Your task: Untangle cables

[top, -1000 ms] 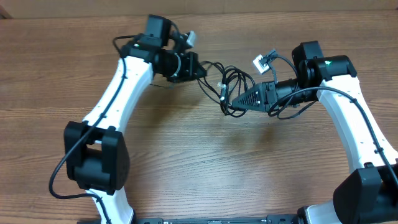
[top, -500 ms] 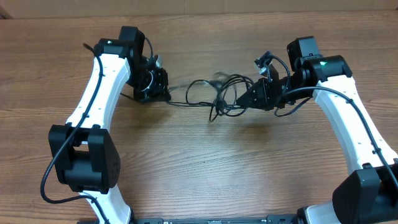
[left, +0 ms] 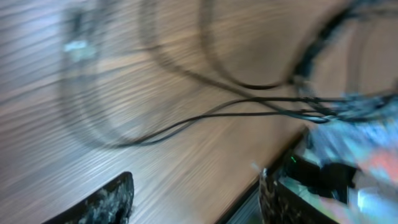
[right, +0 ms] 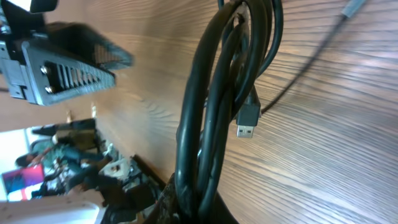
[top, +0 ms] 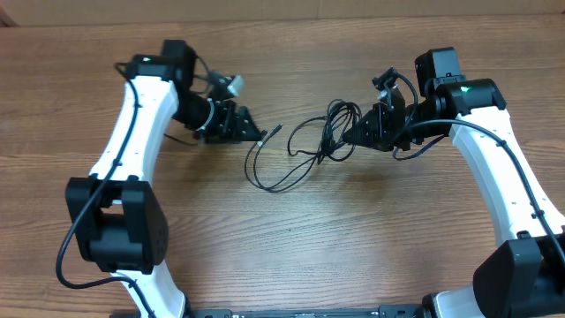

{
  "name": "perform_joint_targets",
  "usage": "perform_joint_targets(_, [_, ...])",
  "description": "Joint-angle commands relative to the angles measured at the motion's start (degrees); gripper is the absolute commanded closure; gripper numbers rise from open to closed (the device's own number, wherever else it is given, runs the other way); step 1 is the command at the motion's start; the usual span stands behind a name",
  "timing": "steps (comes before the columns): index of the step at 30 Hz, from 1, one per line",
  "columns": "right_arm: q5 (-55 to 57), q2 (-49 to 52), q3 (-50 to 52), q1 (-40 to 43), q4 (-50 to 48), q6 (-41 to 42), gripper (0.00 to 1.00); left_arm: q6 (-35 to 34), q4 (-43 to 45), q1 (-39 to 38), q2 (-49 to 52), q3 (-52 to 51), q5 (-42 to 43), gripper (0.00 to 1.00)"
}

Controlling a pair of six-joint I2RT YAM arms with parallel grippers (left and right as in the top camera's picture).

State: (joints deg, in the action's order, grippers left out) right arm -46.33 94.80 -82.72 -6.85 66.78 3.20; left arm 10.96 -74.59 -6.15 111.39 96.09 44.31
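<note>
One wood-grain table (top: 282,247): left gripper (top: 252,132) gapes empty, right gripper (top: 352,138) clamps cables (right: 205,106) (cluttered room (right: 37,171) beyond)

Overhead: bright, even light; soft shadows on the tabletop (top: 291,238).
Left wrist: heavy motion blur, cables (left: 249,85) smeared.
Right wrist: cables sharp, background hazy.

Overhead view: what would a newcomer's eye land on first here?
The black cables sprawl in loose loops at centre frame. The right gripper clamps their bunched end, and the right wrist view shows a USB plug sticking out of the bunch. The left gripper points at the loops, its fingers open and empty.
</note>
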Motion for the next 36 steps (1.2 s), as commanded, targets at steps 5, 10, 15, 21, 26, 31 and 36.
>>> perform_joint_targets(5, [1.6,-1.7,-1.0,-5.0,-4.9,4.3,0.96,-14.3,17.1,-13.7,0.6,0.6,4.0,0.36])
perform_joint_targets(10, [8.2,-1.7,-1.0,-6.3,-6.1,9.3,0.96,-23.9,23.5,-18.1,0.8,0.6,-3.9,0.41])
perform_joint_targets(15, [8.1,-1.7,-1.0,-6.3,-6.3,9.3,0.96,-26.4,22.6,-19.8,0.8,-1.0,-11.8,0.45])
perform_joint_targets(21, [8.5,-1.7,-1.0,-6.3,-6.4,9.7,0.96,-26.6,21.8,-23.5,0.8,-5.0,-19.4,0.96])
perform_joint_targets(26, [27.7,-1.7,-1.0,-6.3,-1.0,21.1,0.96,-33.7,11.6,-20.5,-0.1,-1.4,-36.3,0.96])
perform_joint_targets(31, [35.6,-1.7,-0.9,-6.3,0.2,22.6,0.96,-32.3,2.6,-14.0,-2.3,7.6,-38.6,0.96])
perform_joint_targets(36, [46.8,-1.5,-0.7,-6.3,2.4,24.1,0.96,-29.7,0.9,-7.8,-5.7,10.1,-38.5,0.96])
